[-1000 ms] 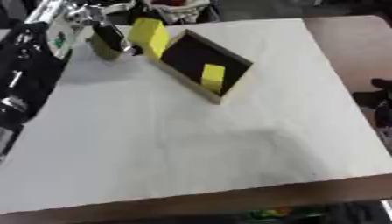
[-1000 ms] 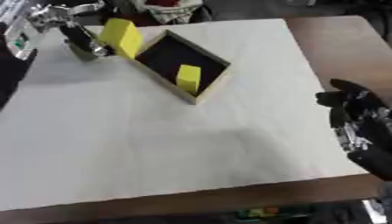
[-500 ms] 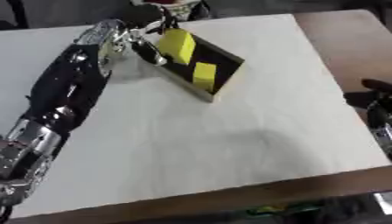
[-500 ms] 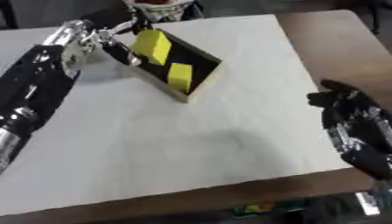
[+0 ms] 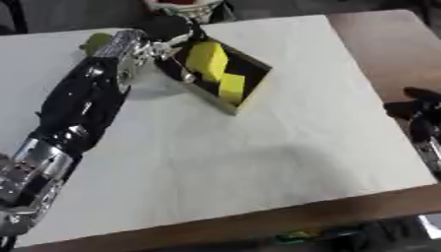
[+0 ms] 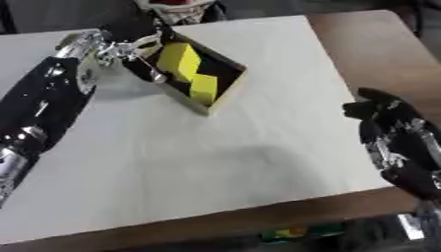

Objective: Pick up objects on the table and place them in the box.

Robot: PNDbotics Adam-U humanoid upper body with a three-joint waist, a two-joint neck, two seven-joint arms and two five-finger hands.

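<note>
Big white table cover (image 6: 215,147) over a brown table (image 6: 379,34). Wooden box (image 6: 226,88) with a dark inside, sitting askew near the far left. Two yellow blocks: a big one (image 6: 176,58) tilted up over the box's far end, a small one (image 6: 203,88) down inside. Left hand (image 6: 138,42) at the big block, fingers curled by it. Right hand (image 6: 392,133) at the right edge, fingers relaxed, touching nothing.
</note>
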